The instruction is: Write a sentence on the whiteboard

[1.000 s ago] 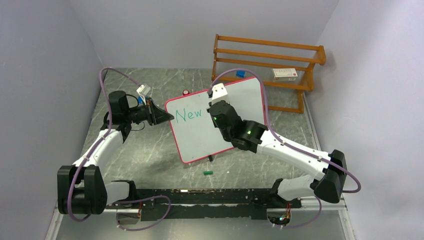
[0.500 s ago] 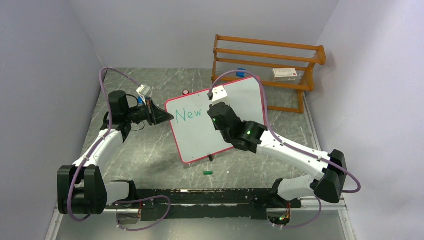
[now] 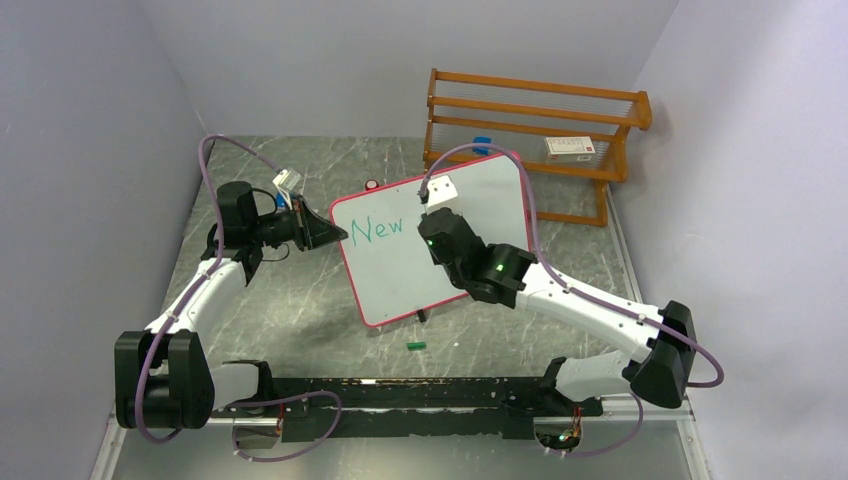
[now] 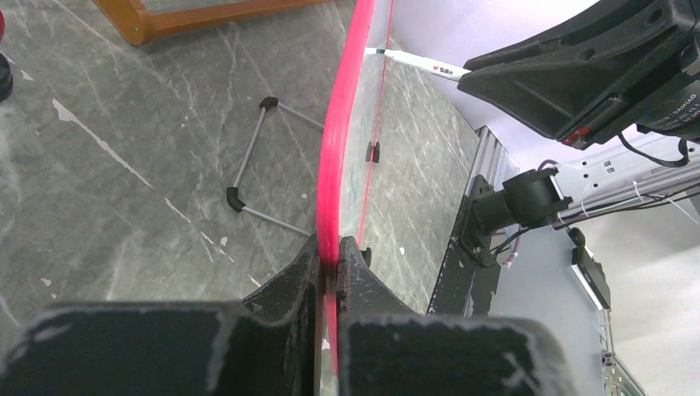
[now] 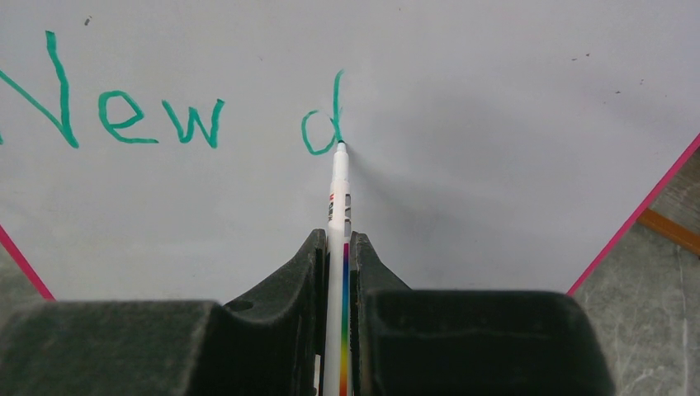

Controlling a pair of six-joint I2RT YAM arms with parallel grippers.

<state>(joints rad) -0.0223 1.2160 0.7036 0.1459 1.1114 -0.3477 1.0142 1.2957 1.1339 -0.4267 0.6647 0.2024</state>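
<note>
The sentence [image 5: 124,120] is on its second word!
Right fingers [image 5: 316,252] pinch the marker [image 5: 338,186], tip ahead at the d; left fingers [image 4: 307,262] clamp the whiteboard [image 4: 334,165] rim. Next: hop right.

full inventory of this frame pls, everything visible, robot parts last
whiteboard: 1, white, pink-red rim, mid-table, propped up
writing: "New d", green, on the whiteboard
marker: 1, white, rainbow stripe, tip at the d
wire stand: 1, grey, black feet, behind the whiteboard
cap: 1, green, table, near side
round thing: 1, red, table, far side
blue thing: 1, at the rack, beyond the whiteboard
rack: 1, orange wood, far right
box: 1, white and red, on the rack
table: 1, grey marbled
left pincer: 1, black, shut on the whiteboard's rim
right pincer: 1, black, shut on the marker
</note>
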